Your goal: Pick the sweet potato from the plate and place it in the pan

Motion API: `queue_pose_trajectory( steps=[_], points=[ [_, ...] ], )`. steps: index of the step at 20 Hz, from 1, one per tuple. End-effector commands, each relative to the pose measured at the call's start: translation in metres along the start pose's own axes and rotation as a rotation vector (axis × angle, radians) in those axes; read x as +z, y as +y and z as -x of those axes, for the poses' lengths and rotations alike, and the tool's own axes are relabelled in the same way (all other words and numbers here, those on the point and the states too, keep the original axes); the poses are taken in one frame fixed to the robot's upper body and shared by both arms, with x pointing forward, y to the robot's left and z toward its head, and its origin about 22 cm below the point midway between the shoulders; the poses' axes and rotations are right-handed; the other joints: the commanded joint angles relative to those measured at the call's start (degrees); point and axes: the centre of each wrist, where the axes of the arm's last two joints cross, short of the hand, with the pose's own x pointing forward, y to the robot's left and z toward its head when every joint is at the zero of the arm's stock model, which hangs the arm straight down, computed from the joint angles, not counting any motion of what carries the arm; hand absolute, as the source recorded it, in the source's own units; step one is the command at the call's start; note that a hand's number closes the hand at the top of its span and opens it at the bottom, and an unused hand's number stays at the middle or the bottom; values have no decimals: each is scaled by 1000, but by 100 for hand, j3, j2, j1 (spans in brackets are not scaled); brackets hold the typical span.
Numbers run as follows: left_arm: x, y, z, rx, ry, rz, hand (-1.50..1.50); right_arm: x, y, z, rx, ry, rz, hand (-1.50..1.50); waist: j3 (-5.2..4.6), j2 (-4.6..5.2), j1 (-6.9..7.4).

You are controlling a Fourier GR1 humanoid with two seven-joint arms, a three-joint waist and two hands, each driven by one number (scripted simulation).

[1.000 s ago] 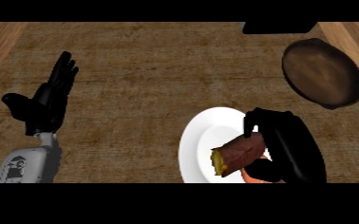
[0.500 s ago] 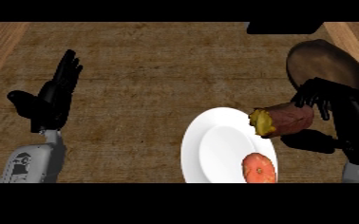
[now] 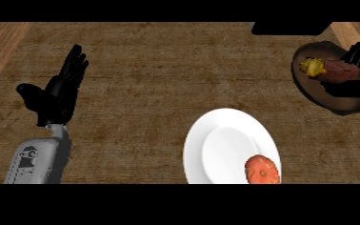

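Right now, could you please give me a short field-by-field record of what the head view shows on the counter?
sweet potato: over the pan, cut yellow end facing left
pan: dark, at the right edge of the counter
right hand: at the right edge by the sweet potato, mostly out of view
left hand: open, resting at the left, fingers up
plate: white, near the lower edge
orange item: on the plate's lower right

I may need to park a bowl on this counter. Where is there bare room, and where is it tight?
The widest bare patch lies between the resting left hand and the white plate, running up to the far edge. It is crowded at the right, where the right hand holds the sweet potato over the pan.
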Motion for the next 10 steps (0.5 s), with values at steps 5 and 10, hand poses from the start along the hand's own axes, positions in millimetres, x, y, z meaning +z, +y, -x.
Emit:
queue_pose_trajectory(
  steps=[5, 10],
  points=[
    [10, -8, 8, 6, 8, 45, 0, -48, -22, 67, 200, 60, 104, 150, 8, 58, 241],
    [1, -6, 0, 5, -20, 53, 0, -36, -1, 113, 165, 85, 116, 150, 31, 137, 317]
  ],
)
